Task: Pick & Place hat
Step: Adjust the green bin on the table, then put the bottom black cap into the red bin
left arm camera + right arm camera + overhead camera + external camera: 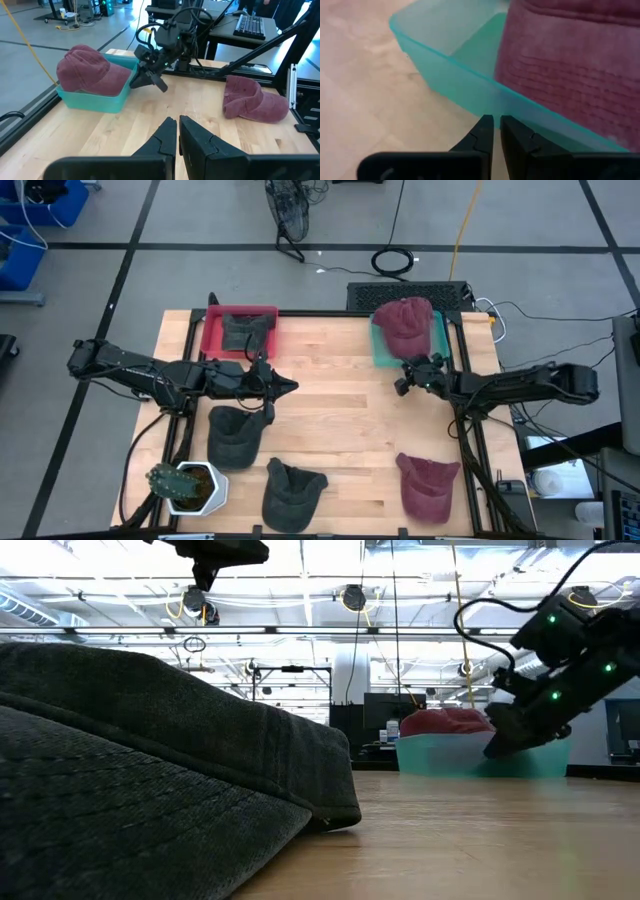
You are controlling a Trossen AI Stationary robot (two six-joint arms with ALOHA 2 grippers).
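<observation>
A maroon hat (404,323) lies in the teal bin (381,354) at the table's far right, also seen as the maroon hat (89,71) in the left wrist view. A dark grey hat (243,332) sits in the red bin (212,335). Two more grey hats (234,436) (293,492) and a second maroon hat (428,486) lie flat on the table. My right gripper (496,120) is shut, just in front of the teal bin's near wall (470,80), holding nothing. My left gripper (177,121) is shut and hovers over the table's middle (287,387).
A potted plant (188,485) stands at the near left corner. In the low view a grey hat (150,770) fills the foreground. Bare wood lies between the two grippers (345,395). Cables and a keyboard (405,290) lie beyond the far edge.
</observation>
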